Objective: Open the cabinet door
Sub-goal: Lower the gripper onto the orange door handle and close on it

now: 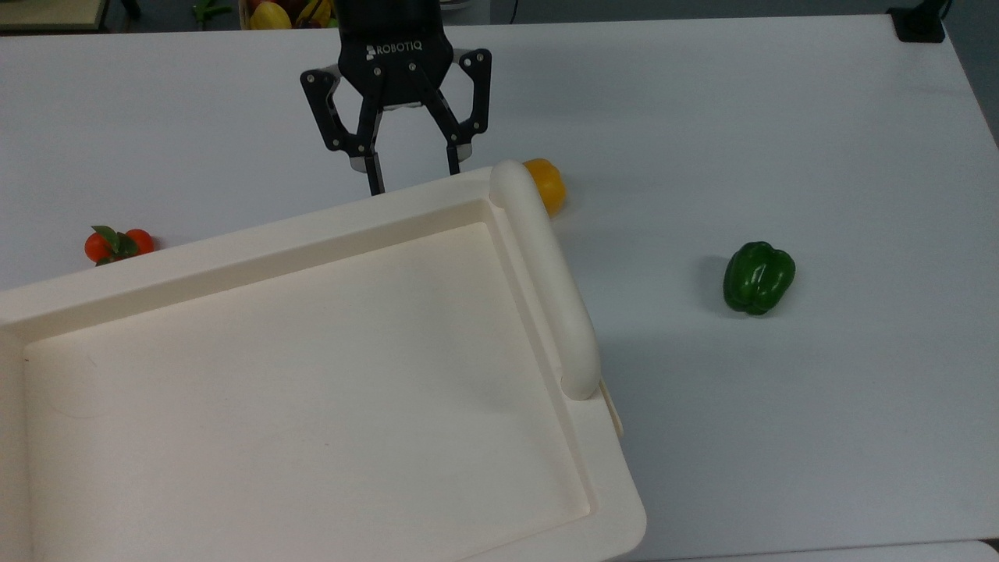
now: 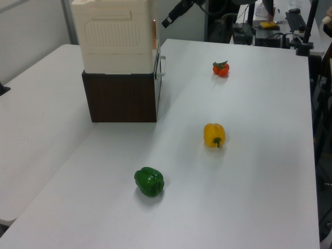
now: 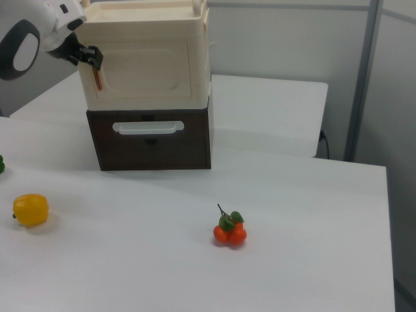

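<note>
Approaching – your tool is hanging open beside the cabinet door | door shut, handle ungrasped.

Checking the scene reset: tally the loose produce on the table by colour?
Green pepper: 1
Yellow pepper: 1
Orange-red tomato cluster: 1
Total: 3
</note>
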You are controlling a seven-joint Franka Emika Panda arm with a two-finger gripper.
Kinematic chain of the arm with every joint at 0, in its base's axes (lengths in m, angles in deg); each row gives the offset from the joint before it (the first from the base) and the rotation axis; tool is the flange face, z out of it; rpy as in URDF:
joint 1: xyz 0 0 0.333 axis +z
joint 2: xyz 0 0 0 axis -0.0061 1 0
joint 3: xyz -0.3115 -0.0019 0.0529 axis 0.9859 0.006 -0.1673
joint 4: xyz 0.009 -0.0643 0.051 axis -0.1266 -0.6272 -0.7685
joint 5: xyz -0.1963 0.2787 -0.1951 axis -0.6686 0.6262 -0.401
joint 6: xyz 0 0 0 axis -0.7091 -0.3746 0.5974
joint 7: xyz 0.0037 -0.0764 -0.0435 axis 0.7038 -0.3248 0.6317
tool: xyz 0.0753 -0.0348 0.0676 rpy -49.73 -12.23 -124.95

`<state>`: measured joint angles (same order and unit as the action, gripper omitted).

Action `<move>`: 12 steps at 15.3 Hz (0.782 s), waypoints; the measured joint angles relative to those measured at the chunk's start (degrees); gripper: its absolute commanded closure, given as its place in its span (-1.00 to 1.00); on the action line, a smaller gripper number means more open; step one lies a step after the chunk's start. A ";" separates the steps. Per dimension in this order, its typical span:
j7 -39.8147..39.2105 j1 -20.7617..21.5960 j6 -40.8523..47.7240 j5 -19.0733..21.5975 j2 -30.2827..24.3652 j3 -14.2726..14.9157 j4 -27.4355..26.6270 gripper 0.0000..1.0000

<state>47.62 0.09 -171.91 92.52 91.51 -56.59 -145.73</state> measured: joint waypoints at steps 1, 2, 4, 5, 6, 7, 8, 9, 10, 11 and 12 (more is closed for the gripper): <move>-0.58 0.00 -0.62 -0.02 0.69 -0.15 0.60 -0.28; -1.08 0.00 -1.58 -0.02 1.31 -0.32 1.08 -0.27; -2.25 0.01 -3.66 -0.17 2.42 -0.56 1.47 -0.26; -2.73 0.01 -4.74 -0.55 3.02 -0.73 1.59 -0.24; -2.94 0.02 -5.82 -1.15 3.63 -1.00 1.70 -0.17; -2.95 0.04 -6.77 -1.91 4.18 -1.34 1.81 -0.08; -2.95 0.06 -7.51 -2.65 4.64 -1.60 1.91 0.05; -2.96 0.06 -8.10 -3.31 4.91 -1.73 1.92 0.20; -2.97 0.06 -8.42 -4.02 5.02 -1.83 1.92 0.38; -2.98 0.06 -8.66 -4.79 5.05 -1.86 1.91 0.51; -3.01 0.06 -8.95 -5.58 5.10 -1.91 1.91 0.60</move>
<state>44.61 0.15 -180.86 86.94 96.61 -58.49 -143.82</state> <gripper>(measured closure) 0.524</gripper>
